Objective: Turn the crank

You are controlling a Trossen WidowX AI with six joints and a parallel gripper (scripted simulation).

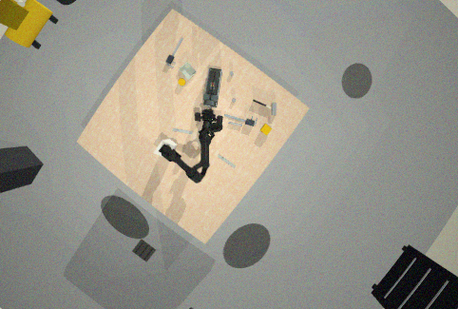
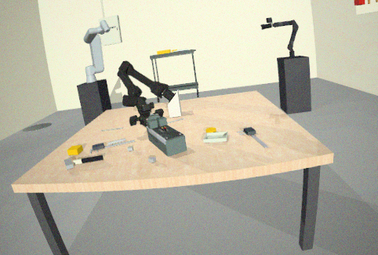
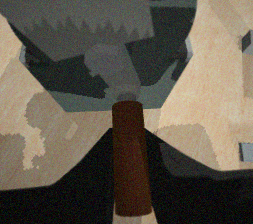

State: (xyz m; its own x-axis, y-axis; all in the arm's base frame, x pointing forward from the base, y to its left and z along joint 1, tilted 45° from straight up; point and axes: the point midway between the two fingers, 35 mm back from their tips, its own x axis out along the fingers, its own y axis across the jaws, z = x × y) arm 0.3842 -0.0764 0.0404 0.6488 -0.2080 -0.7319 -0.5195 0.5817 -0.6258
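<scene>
I can't make out the zero marks, and the pointer is only a reddish speck at best, so I can't judge level. My hand [image 1: 207,115] [image 2: 146,119] [image 3: 125,133] is closed around the brown handle [image 3: 131,170]; its fingers run off the wrist view's bottom, and shadow dulls the crank [image 3: 114,67]. The machine [image 1: 213,86] [image 2: 167,141] [image 3: 154,98] sits on the table [image 1: 143,132] [image 2: 243,164], well in from its edges, with a gap of wood between it and the tray [image 1: 187,71] [image 2: 215,140]. Two small grey blocks lie near its other side. Seen from the top, its long axis runs nearly up and down, crank end toward my arm [image 1: 204,156] [image 2: 141,79].
</scene>
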